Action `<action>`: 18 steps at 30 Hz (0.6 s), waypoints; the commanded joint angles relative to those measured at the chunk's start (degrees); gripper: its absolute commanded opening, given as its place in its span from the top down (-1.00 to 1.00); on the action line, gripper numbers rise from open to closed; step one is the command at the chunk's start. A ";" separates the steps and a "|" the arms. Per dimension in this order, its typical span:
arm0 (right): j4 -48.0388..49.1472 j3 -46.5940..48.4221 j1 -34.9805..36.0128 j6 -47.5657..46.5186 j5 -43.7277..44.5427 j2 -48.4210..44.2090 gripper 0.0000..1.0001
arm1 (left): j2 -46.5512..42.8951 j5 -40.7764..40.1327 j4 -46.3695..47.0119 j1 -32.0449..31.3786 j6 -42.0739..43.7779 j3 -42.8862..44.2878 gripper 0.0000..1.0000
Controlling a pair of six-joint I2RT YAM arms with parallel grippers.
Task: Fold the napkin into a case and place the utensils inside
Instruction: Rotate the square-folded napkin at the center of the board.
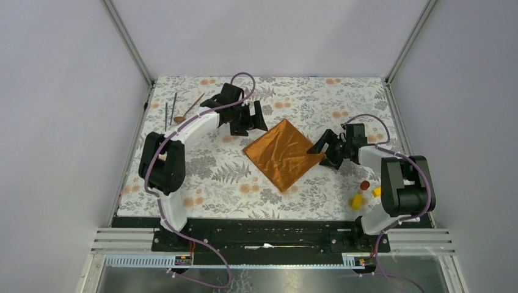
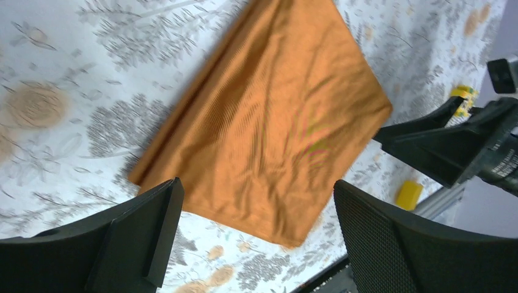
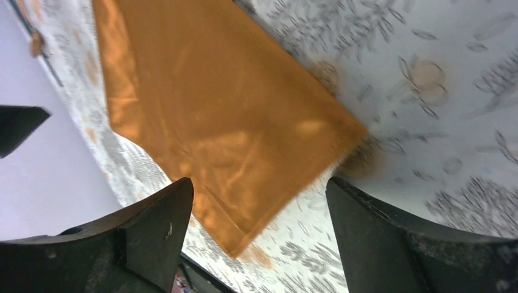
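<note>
One soft rust-orange napkin [image 1: 284, 154], shiny and a bit wrinkly, square, turned like a diamond. Flat in the middle of the flowery grey-and-orange tablecloth [image 1: 207, 177]. Left gripper [image 2: 256, 189] near the napkin's far corner, jaws spread wide, holding nothing. Right gripper [image 3: 259, 183] by the right corner, jaws wide too, holding nothing. Bumpy black pads [image 2: 379, 244] on the fingers. Thin copper spoon [image 1: 190, 107] and two skinny dark rods [image 1: 170, 111] at the far left, well apart from the napkin. Tiny white writing on the right gripper, too blurry to read.

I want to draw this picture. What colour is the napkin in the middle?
The napkin is plain rust-orange with no pattern. The left wrist view shows it best.
</note>
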 commanded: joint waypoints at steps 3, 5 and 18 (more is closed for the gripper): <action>11.45 3.86 0.67 3.44 -2.03 11.45 -0.70 | 3.44 -1.55 -3.69 2.97 3.27 4.71 -0.97; 12.05 10.27 1.85 1.98 -2.47 16.26 -0.69 | 2.92 -2.14 -3.55 3.91 2.53 4.09 -0.97; -25.78 51.53 6.11 -17.92 9.35 29.31 -0.81 | 2.49 -2.16 -1.02 8.69 -0.61 -6.55 -0.51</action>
